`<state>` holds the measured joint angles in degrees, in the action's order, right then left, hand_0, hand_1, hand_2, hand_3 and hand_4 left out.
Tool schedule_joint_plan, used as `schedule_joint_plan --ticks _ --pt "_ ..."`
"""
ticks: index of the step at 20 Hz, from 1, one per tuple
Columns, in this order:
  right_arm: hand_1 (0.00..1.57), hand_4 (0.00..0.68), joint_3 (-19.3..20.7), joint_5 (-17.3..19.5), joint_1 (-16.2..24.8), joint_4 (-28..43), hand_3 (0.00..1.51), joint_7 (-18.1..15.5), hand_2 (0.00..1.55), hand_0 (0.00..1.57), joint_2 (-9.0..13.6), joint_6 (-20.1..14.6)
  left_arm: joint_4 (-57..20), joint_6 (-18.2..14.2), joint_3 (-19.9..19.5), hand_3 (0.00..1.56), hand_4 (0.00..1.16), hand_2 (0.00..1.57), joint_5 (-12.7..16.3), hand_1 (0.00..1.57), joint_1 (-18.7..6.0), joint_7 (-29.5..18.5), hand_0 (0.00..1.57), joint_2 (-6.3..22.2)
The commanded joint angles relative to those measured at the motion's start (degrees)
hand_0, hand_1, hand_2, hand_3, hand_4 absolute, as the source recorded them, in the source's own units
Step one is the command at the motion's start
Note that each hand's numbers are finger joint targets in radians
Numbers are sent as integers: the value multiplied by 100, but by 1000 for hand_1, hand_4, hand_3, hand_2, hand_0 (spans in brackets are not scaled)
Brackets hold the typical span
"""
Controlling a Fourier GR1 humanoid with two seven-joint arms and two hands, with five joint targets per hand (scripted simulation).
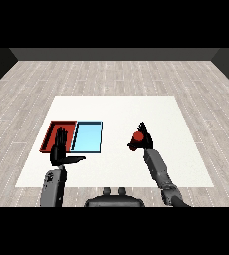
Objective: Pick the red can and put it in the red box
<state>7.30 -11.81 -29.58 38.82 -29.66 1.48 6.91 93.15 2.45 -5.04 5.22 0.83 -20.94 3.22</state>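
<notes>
The red can (138, 136) is between the thumb and open fingers of my right hand (144, 142), right of the table's middle; I cannot tell whether it is off the table. The red tray (53, 131) lies at the left with the light blue tray (88, 137) right beside it. My left hand (59, 151) stands open with straight fingers upward and thumb out, over the red tray's near edge. It partly hides that tray's near right part.
The white table (116, 112) spreads wide behind and to the right of both trays. Grey wood floor (111, 74) surrounds it. My right forearm (159, 172) comes in from the lower right, my left forearm (53, 187) from the lower left.
</notes>
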Motion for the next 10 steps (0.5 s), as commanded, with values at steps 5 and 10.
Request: schedule_joint_plan --ticks 5,10 --pt "0 0 31 12 -142 -189 121 -55 350 0 -103 -324 478 169 102 0 0 0 21 0 645 -129 0 -9" --pt "1484 662 60 201 -626 -767 1437 13 1468 1484 42 -730 140 29 83 0 0 0 -26 0 359 -58 0 -80"
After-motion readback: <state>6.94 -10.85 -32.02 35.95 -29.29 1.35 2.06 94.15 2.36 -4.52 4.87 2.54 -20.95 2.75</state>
